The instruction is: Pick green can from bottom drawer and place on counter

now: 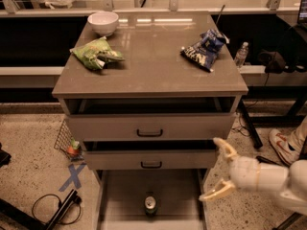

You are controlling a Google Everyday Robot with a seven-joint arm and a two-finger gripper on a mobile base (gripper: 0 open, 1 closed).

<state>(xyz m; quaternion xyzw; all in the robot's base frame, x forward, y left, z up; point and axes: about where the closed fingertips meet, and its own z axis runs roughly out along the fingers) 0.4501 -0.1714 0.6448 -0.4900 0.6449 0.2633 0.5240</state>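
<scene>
The green can [150,205] stands upright on the pale floor of the pulled-out bottom drawer [124,207], near its middle, silver top showing. My gripper [217,170] is at the lower right, beside the drawer's right edge and above floor level, its two cream fingers spread open and empty. It is to the right of the can and apart from it. The counter [153,66] is the glossy grey-brown top of the cabinet.
On the counter lie a green snack bag [96,54], a blue snack bag [205,49] and a white bowl [103,22]. The two upper drawers with black handles [149,133] stand slightly open. A cable and black tool [60,210] lie on the floor at left. A person's shoe [284,145] is at right.
</scene>
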